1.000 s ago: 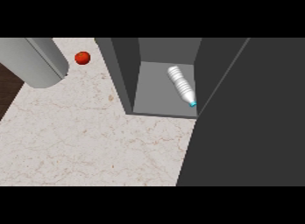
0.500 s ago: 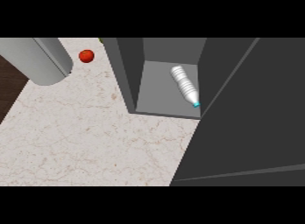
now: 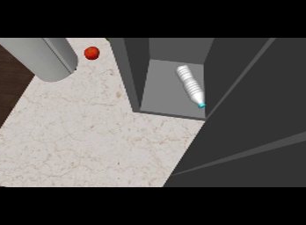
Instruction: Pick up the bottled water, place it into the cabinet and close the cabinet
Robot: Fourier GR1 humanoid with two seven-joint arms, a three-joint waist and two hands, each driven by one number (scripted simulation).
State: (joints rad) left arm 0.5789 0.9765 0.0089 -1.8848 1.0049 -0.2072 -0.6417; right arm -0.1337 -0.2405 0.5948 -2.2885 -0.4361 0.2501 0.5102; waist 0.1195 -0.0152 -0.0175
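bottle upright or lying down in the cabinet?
Lying down. The bottled water rests on its side on the cabinet floor, blue cap toward the open front. No hand shows.

Bottle in the cabinet

The water bottle (image 3: 190, 85) lies on its side inside the open grey cabinet (image 3: 135, 74). A red fruit (image 3: 92, 53) sits on the counter (image 3: 84, 132).

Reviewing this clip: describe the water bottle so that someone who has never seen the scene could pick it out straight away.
Find the dark grey cabinet standing on the pale marbled counter. Inside its open compartment, against the right wall, lies the bottled water on its side. It is the only white, ribbed thing there, with a small blue cap toward the opening, unlike the round red fruit outside on the counter.
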